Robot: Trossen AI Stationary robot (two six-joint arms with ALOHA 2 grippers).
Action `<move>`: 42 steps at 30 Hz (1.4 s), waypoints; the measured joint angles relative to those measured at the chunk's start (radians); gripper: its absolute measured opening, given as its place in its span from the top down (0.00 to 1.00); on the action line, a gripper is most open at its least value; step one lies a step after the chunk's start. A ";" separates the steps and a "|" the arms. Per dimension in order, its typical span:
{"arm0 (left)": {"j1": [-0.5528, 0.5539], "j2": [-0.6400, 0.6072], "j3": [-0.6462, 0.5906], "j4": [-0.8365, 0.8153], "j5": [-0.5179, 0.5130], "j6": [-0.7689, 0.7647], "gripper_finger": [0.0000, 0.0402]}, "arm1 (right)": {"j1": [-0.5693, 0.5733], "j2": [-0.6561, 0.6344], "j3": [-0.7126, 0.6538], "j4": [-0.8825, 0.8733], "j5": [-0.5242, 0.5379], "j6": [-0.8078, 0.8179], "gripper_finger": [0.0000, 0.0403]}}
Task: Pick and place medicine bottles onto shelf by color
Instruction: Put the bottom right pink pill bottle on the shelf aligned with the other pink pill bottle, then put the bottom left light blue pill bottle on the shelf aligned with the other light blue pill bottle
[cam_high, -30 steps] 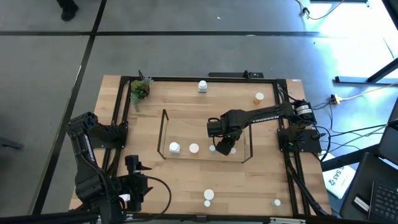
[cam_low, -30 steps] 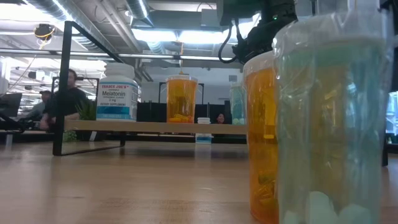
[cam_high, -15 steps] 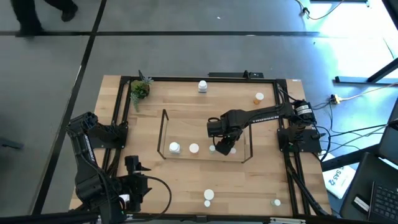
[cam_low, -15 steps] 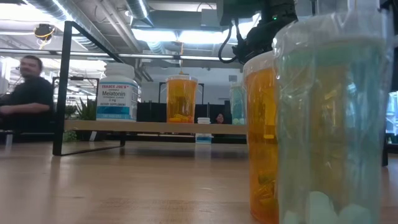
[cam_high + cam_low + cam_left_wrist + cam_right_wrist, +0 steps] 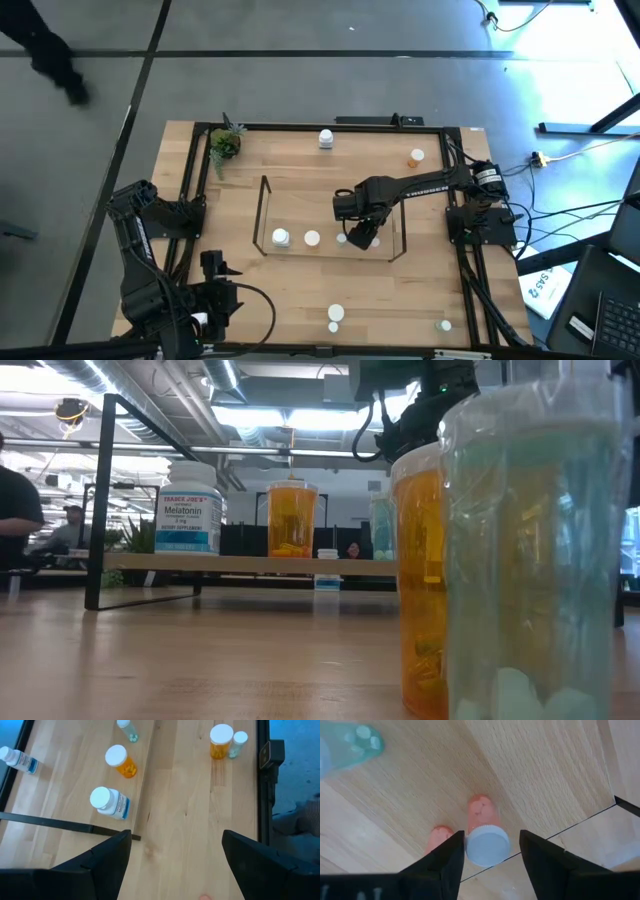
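A pink bottle (image 5: 484,832) with a white cap stands on the shelf (image 5: 330,213) near its right end, between the fingers of the right hand (image 5: 360,238); the fingers stand apart at either side, with gaps showing. A white bottle (image 5: 281,237) and an orange bottle (image 5: 312,239) stand further left on the shelf. The left hand (image 5: 212,303) waits open at the desk's (image 5: 300,290) near left corner.

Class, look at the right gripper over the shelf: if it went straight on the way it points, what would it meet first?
Probably the pink bottle standing between the right gripper fingers, then the shelf board under it; depth is unclear.
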 joint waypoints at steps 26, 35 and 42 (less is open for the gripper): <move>0.000 0.000 0.000 0.000 0.000 -0.004 0.24 | 0.003 0.001 0.187 -0.121 0.069 -0.027 0.52; 0.000 0.000 0.000 0.000 0.000 -0.020 0.24 | 0.092 0.001 0.365 -0.157 0.226 -0.028 0.52; -0.014 0.000 0.000 0.000 0.001 -0.051 0.24 | 0.257 0.000 0.417 -0.115 0.386 -0.063 0.52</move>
